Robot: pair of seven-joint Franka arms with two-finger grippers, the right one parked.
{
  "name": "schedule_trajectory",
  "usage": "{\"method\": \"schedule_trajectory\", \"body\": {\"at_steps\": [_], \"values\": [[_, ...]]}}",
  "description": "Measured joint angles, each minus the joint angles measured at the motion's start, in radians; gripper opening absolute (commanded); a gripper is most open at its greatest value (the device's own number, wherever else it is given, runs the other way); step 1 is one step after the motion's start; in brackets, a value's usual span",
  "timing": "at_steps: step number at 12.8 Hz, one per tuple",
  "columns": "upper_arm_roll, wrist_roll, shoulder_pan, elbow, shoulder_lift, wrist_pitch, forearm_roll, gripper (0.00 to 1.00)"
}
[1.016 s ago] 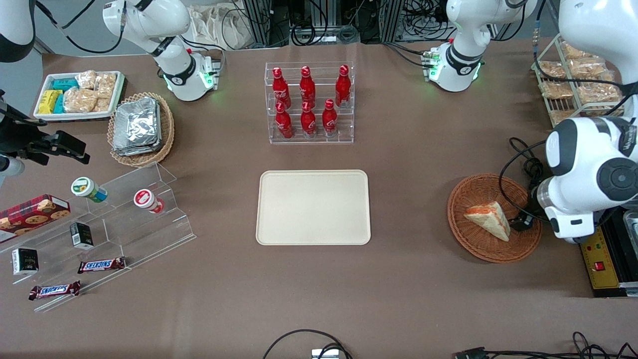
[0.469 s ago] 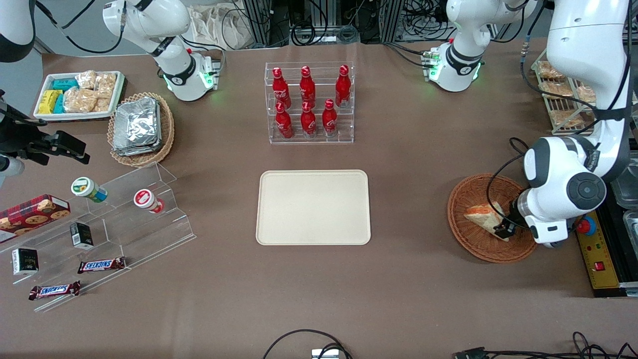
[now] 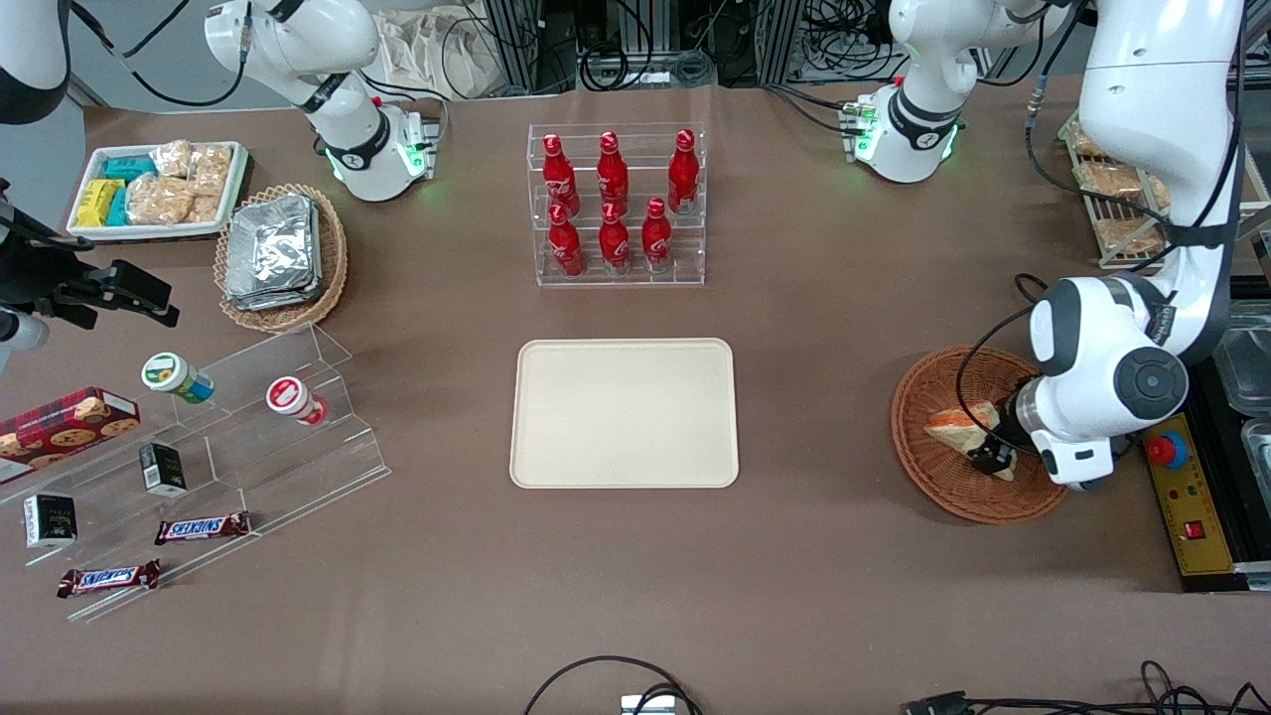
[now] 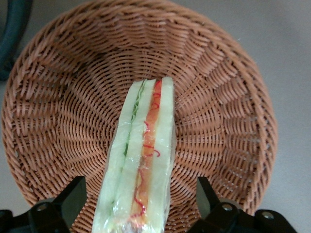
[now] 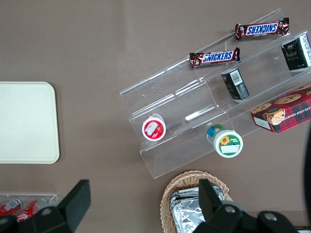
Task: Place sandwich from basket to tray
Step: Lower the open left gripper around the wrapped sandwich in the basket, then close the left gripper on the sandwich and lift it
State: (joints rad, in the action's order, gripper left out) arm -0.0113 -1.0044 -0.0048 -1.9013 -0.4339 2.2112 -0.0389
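The sandwich (image 3: 955, 425) (image 4: 142, 160), a plastic-wrapped wedge with green and orange-red filling, lies in the orange-brown wicker basket (image 3: 928, 477) (image 4: 228, 121) toward the working arm's end of the table. My gripper (image 3: 993, 452) (image 4: 141, 206) is down inside the basket, open, one finger on each side of the sandwich's wide end with a gap left on both sides. The arm's wrist hides part of the basket's rim. The cream tray (image 3: 624, 412) (image 5: 26, 121) lies flat at the table's middle with nothing on it.
An acrylic rack of red bottles (image 3: 616, 204) stands farther from the front camera than the tray. A wire rack of bagged snacks (image 3: 1122, 189) and a yellow control box (image 3: 1192, 511) flank the basket. Clear stepped shelves with snacks (image 3: 209, 447) stand toward the parked arm's end.
My gripper has come almost straight down over the sandwich's wide end. The sandwich has stayed where it was.
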Motion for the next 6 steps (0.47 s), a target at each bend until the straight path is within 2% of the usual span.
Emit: {"method": "schedule_trajectory", "body": {"at_steps": [2,3,5,6], "values": [[0.0,-0.007,0.0,-0.013,-0.002,0.011,0.001,1.0],[0.0,-0.009,0.0,-0.015,-0.003,0.014,0.002,0.95],[0.0,-0.011,0.0,-0.017,-0.004,0.024,0.007,0.67],[0.0,-0.012,0.0,-0.018,-0.005,0.028,0.009,0.49]]}}
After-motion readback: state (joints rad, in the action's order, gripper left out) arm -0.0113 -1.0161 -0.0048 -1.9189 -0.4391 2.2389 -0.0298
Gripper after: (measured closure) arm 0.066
